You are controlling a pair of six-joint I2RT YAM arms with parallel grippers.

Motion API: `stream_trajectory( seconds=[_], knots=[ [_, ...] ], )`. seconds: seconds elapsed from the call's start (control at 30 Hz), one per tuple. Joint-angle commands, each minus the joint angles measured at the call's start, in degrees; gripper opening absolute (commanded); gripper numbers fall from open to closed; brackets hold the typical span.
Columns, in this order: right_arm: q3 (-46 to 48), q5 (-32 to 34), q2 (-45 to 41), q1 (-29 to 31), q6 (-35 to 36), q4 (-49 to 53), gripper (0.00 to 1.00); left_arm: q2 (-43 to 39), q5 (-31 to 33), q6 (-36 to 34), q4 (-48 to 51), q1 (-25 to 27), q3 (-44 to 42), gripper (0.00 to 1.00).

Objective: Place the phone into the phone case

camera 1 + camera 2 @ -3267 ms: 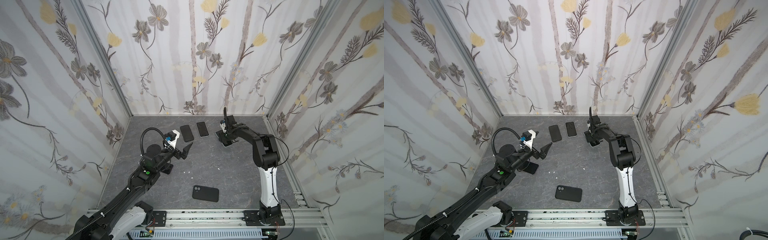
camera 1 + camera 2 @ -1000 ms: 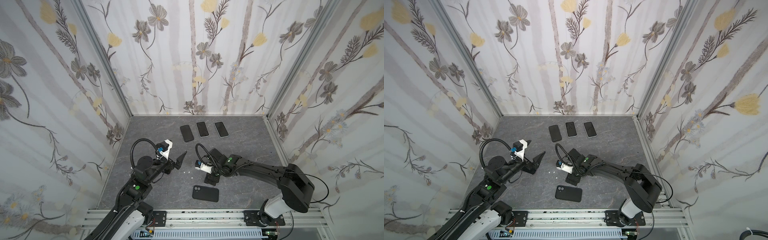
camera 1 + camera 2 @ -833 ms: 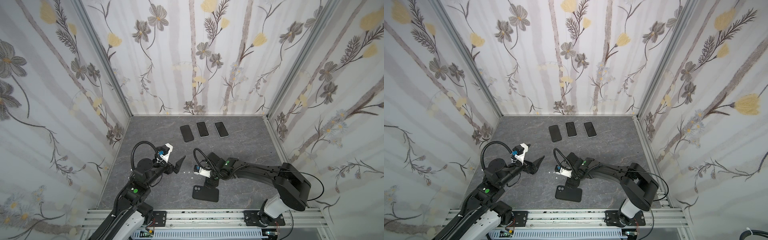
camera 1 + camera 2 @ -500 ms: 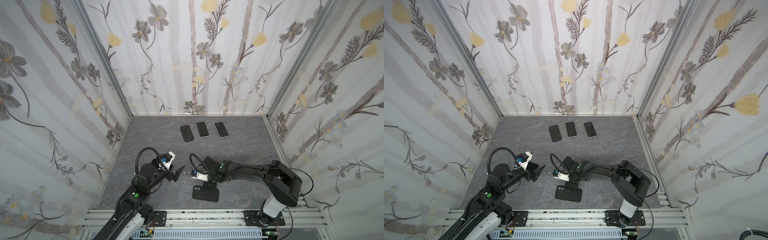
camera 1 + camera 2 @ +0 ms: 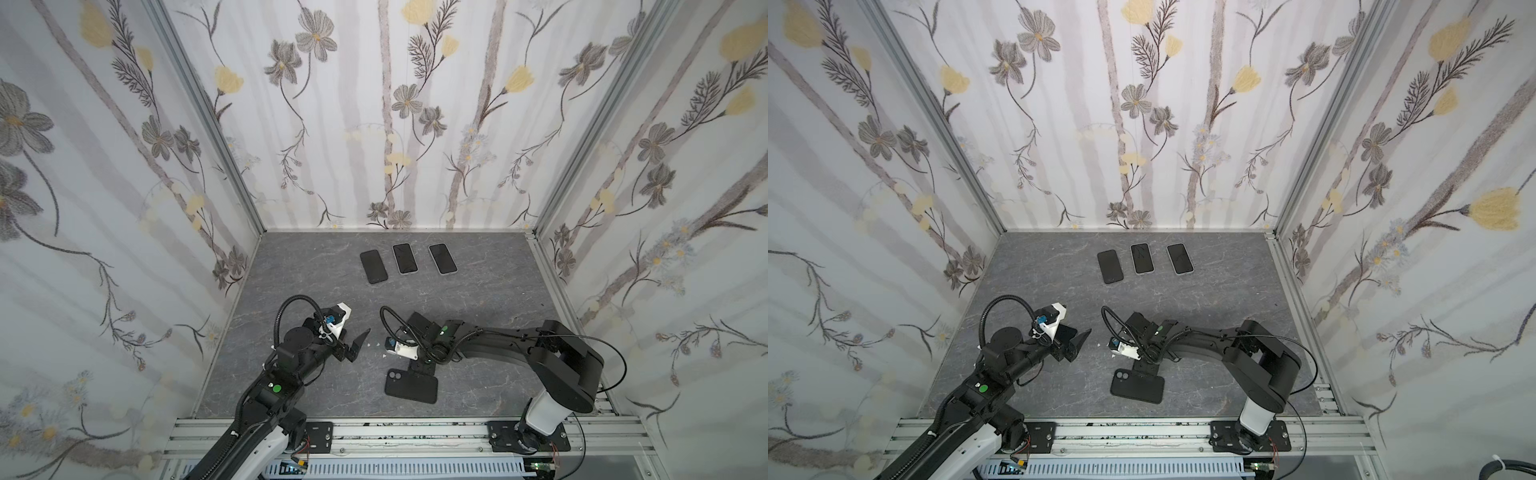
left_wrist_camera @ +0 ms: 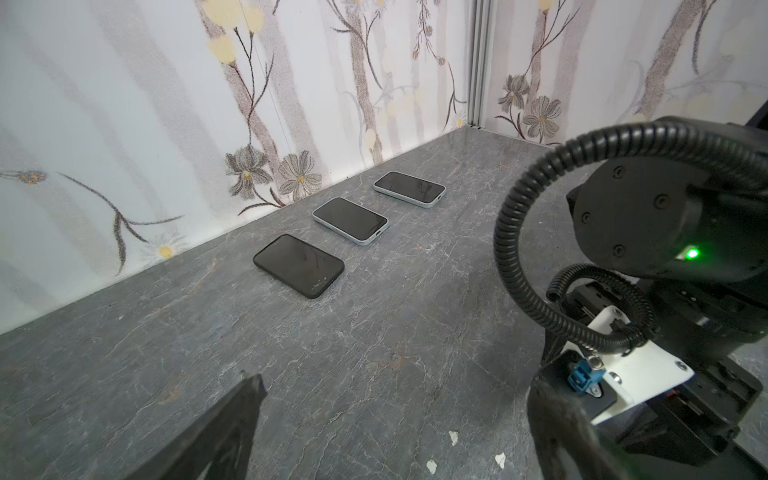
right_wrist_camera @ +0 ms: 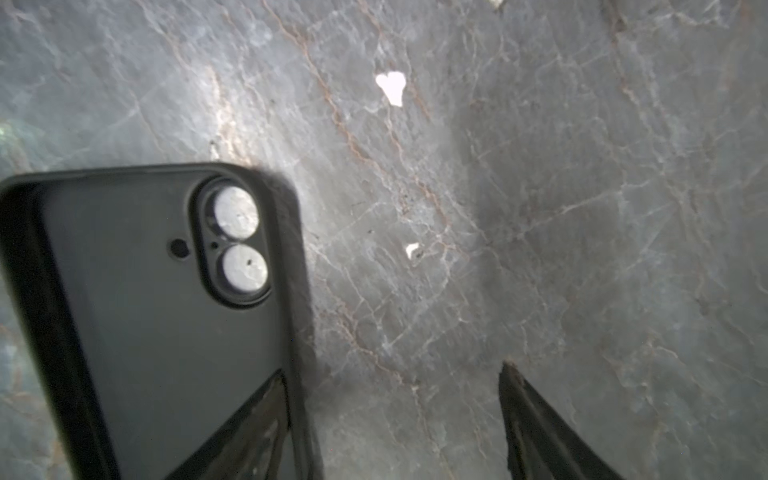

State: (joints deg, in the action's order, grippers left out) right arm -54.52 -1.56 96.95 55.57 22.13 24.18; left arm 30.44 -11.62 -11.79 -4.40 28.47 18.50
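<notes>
Down at the front of the worktop (image 5: 478,291), the black case (image 5: 411,386) lies flat and empty, with grey stone showing straight through its two lens holes in the right wrist view. Low over it sits the right hand (image 5: 422,368), jaws apart with nothing in them. One finger (image 7: 249,419) is over the inside of the case and the other finger (image 7: 540,436) is over bare stone, so the case's long wall runs between them. I see no squeeze on that wall. Off to the left, the left hand (image 5: 359,345) hangs well above the worktop, spread wide and carrying nothing, clear of the case. And the phones (image 5: 405,258)? Three of them lie screens up, side by side in a row near the back wall, well apart from the case and from both hands. The leftmost looks dark-edged and the other two pale-edged; whether any of them already wears a case, I can't say. So by my reckoning the real work is all ahead: the case has to be picked up, carried back to a phone, lined up over it and pressed on. Right now this reads as a first grab at the case.
</notes>
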Motion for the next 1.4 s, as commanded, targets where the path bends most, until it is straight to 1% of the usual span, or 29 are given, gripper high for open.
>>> stream_trajectory(
  seconds=[0.0, 0.2, 0.27, 0.43, 0.57, 0.73, 0.9, 1.07, 1.27, 1.37],
  knots=[
    [-1.29, 4.38, 0.43, -0.27, 2.06, 1.26, 0.74, 0.08, 0.81, 0.18, -2.98, 0.01, -0.34, 1.00],
    [-4.25, 10.35, 3.05, -1.40, 4.64, 0.78, 0.72, 0.06, 2.17, 0.54, -3.83, 0.01, -0.65, 1.00],
    [-5.49, 11.02, 4.04, -1.94, 5.60, 1.01, 0.69, 0.06, 2.46, 0.29, -3.81, 0.01, -0.59, 1.00],
    [-8.10, 11.83, 5.60, -3.56, 7.86, 0.79, 0.68, -0.44, 3.22, 0.19, -3.98, 0.00, -0.83, 1.00],
    [-9.74, 13.29, 6.74, -5.09, 10.05, -1.38, 0.65, -0.73, 3.48, 0.09, -4.37, -0.06, -1.01, 1.00],
    [-11.84, 15.59, 8.99, -6.64, 14.17, -5.03, 0.65, -1.25, 3.77, 0.10, -4.30, -0.08, -1.09, 1.00],
    [-15.02, 15.93, 12.48, -8.13, 17.33, -7.27, 0.64, -2.11, 4.39, -0.10, -4.28, -0.08, -1.40, 1.00],
    [-18.33, 15.36, 14.86, -8.14, 19.07, -8.32, 0.64, -2.22, 4.76, -0.23, -4.43, -0.22, -1.46, 1.00],
    [-20.31, 14.91, 15.82, -8.14, 20.07, -9.53, 0.65, -2.09, 5.22, -0.54, -4.58, -0.31, -1.57, 1.00],
    [-21.10, 13.67, 14.37, -8.17, 19.61, -9.45, 0.66, -2.22, 6.15, -0.56, -4.57, -0.32, -1.45, 1.00]
  ],
)
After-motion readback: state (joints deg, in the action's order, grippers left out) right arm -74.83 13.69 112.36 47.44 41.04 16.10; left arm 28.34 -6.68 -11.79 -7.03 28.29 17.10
